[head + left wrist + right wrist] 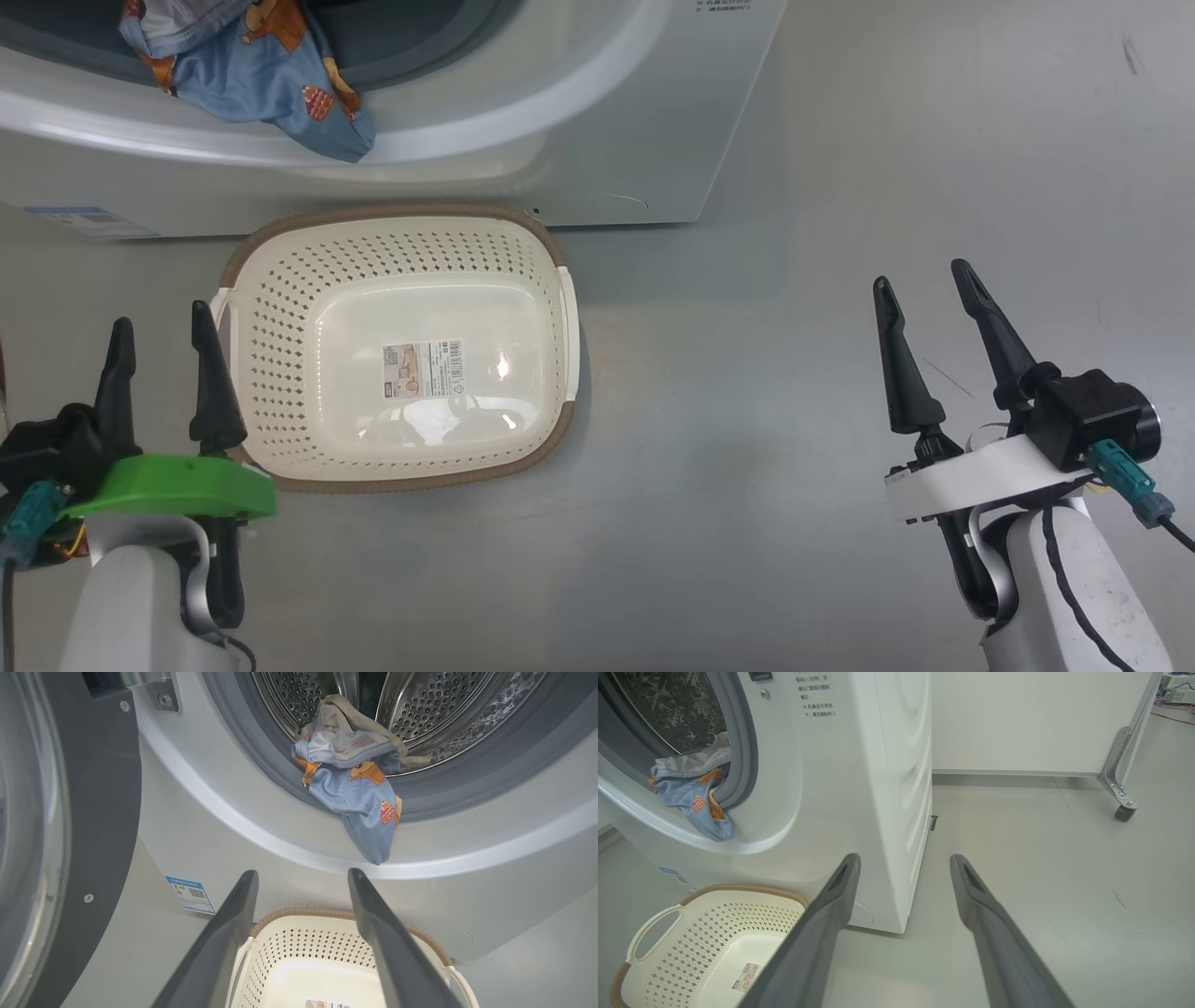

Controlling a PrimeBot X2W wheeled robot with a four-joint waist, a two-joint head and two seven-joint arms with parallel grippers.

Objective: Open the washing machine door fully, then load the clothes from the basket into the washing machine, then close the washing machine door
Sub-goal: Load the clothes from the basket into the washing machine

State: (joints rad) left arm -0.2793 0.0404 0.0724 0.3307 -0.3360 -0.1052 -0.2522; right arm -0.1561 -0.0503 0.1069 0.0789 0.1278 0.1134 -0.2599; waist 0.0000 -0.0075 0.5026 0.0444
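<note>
The clothes [252, 79] hang over the grey gasket at the drum's mouth, one blue end drooping onto the white front of the washing machine [597, 121]. In the left wrist view the clothes [355, 788] lie half inside the steel drum. The washing machine door [70, 826] stands swung open at that view's left. The basket [401, 350] sits on the floor in front of the machine with nothing in it but its barcode sticker. My left gripper [163, 327] is open beside the basket's left handle. My right gripper [924, 285] is open over bare floor to the right.
A blue label [190, 895] is stuck low on the machine's front. A white panel on a castor [1125, 812] stands at the back right in the right wrist view. Grey floor [794, 373] spreads to the right of the basket and the machine.
</note>
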